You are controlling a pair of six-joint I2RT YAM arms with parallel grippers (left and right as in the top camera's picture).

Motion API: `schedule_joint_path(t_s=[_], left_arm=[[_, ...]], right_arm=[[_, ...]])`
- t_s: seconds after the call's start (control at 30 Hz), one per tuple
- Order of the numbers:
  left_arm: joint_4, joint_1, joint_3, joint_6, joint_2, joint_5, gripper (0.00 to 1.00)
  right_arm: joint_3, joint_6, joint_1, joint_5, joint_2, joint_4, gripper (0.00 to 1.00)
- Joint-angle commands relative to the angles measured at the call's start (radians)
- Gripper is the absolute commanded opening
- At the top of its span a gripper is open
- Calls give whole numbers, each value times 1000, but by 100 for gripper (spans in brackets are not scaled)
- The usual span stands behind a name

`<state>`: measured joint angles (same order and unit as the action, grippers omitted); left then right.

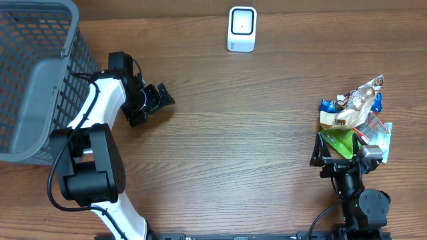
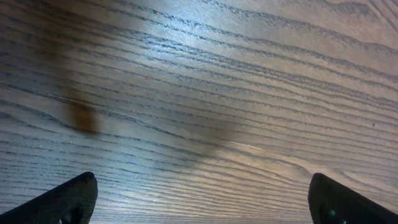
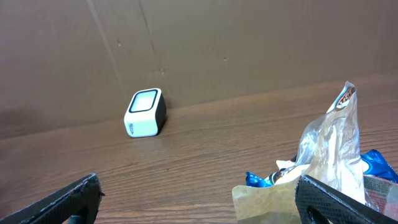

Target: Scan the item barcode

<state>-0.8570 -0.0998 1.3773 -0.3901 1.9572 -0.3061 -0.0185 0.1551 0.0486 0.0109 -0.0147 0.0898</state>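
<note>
Nearest the base on the right, the right gripper (image 1: 331, 155) is seen with its jaws spread wide and nothing held between them. It is placed at the near edge of a pile of snack packets (image 1: 353, 117), the items to be scanned. From above, a green packet (image 1: 339, 141) is partly covered by it. Behind the green packet, a clear crinkled bag (image 3: 329, 146) is stood up highest in the pile, and a blue wrapper (image 1: 328, 105) is tucked at its left side. Whether a barcode faces up cannot be told.

Further back on the left, the left gripper (image 1: 160, 97) is likewise held fully open and empty. It is kept low over bare tabletop (image 2: 205, 93), well apart from the pile. A grey mesh basket (image 1: 40, 100) is set at the left edge, just beside that arm.

Farthest back, 1 small white scanner (image 1: 241, 29) is stood near the tabletop's rear edge, its window turned upward.
</note>
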Motion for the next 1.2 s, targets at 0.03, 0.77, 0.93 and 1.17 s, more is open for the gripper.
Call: schedule_joint_path(t_s=[0.03, 0.77, 0.93, 1.17], left_arm=[[2, 3, 14, 1, 0, 2, 100], [84, 132, -4, 75, -624, 335, 100], [257, 115, -109, 495, -872, 168, 100], [513, 80, -447, 622, -1162, 125, 100]], right_arm=[[10, -6, 8, -10, 12, -7, 100], [10, -6, 8, -10, 12, -7, 100], [10, -6, 8, -10, 12, -7, 100], [10, -6, 8, -10, 12, -7, 100]])
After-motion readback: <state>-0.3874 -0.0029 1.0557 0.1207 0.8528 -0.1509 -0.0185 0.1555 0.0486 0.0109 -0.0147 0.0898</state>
